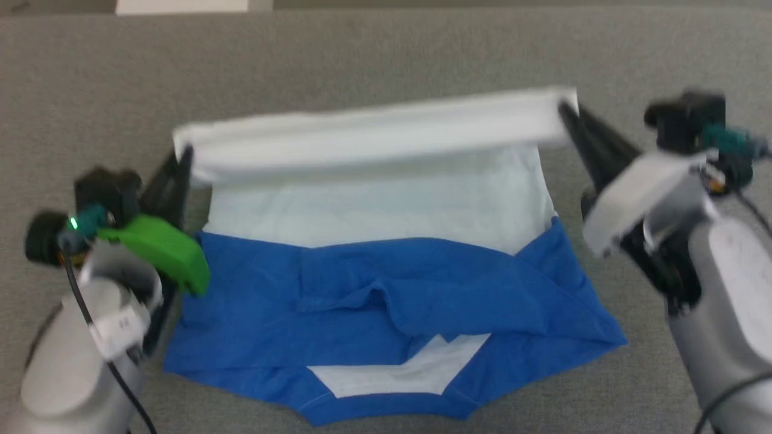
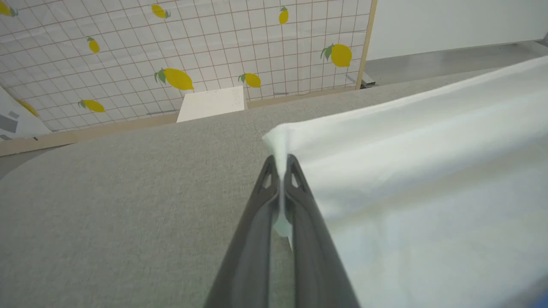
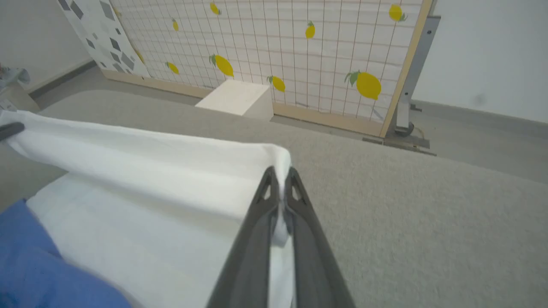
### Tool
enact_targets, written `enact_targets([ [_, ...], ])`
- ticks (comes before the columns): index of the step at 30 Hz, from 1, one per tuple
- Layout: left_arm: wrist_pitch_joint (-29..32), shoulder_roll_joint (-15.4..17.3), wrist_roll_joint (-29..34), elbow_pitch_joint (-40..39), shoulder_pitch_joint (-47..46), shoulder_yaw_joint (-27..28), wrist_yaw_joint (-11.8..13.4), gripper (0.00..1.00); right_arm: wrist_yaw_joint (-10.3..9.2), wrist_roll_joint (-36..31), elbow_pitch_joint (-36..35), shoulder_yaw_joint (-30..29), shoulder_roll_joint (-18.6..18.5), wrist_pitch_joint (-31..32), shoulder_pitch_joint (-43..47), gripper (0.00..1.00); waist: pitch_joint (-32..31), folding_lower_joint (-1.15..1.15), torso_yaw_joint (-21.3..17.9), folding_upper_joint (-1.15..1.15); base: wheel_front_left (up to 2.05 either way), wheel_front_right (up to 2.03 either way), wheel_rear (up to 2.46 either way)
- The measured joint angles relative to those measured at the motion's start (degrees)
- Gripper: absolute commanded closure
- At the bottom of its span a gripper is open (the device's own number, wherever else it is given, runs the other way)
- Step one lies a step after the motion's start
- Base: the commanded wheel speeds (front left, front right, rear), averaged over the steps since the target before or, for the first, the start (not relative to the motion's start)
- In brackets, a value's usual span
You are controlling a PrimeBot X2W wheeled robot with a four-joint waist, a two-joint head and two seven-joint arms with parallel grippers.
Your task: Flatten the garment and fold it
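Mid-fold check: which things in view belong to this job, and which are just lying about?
Job: white-and-blue cotton T-shirt; left claw and right claw, both shut on its white edge; grey fabric worktop.
Lying about: white rectangular block; lemon-patterned grid screen.

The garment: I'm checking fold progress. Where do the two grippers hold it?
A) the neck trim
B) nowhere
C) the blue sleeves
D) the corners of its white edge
D: the left gripper and right gripper each pinch a white corner of the garment, its edge stretched between them.
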Motion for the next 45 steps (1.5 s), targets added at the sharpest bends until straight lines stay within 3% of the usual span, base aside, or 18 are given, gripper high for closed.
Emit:
enact_targets([
  [7,0.9,-0.8,-3.7,-7.7,15.4,0.0,3.2,1.0,0.0,0.3,-11.4,-6.9,1.7,7.4,20.8,1.0,-6.9,0.0,1.3,0.0,0.0,0.0,0.0],
  [15,-0.4,-3.0,-6.9,-9.7,27.6,-0.1,5.3,1.0,0.01,-3.2,-21.0,-13.0,9.0,15.6,36.6,1.0,-11.3,0.0,2.8,0.0,0.0,0.0,0.0],
  [26,-1.9,-6.8,-8.7,-2.3,30.4,-2.5,5.2,1.0,0.01,-6.7,-18.0,-15.6,12.7,17.7,43.8,1.0,-12.1,0.0,4.4,0.0,0.0,0.0,0.0],
  [27,-2.0,-7.2,-8.8,-1.5,30.3,-2.9,5.2,0.71,0.0,-6.7,-17.2,-15.6,12.8,17.5,43.8,0.83,-12.1,0.0,4.5,0.0,0.0,0.0,0.0],
  [28,-1.9,-7.5,-8.8,-0.6,30.3,-3.1,5.1,0.55,0.0,-6.7,-16.6,-15.3,12.8,17.3,43.9,0.65,-12.1,0.0,4.5,0.0,0.0,0.0,0.0],
  [29,-1.8,-7.7,-8.8,0.4,30.2,-3.4,4.8,0.02,0.0,-6.6,-15.8,-15.1,12.8,17.0,43.9,0.04,-12.2,0.0,4.6,0.0,0.0,0.0,0.0],
  [35,-2.7,-8.4,-8.9,1.9,29.8,-3.5,5.0,0.0,0.0,-4.5,-13.9,-14.8,12.8,15.4,44.2,0.0,-13.1,0.0,4.7,0.0,0.0,0.0,0.0],
  [45,-8.9,-5.5,-6.6,-5.0,31.3,1.9,10.0,0.0,-0.01,-2.9,-20.2,-17.8,12.8,12.0,46.4,0.0,-14.8,0.0,4.9,0.0,0.0,0.0,0.0],
])
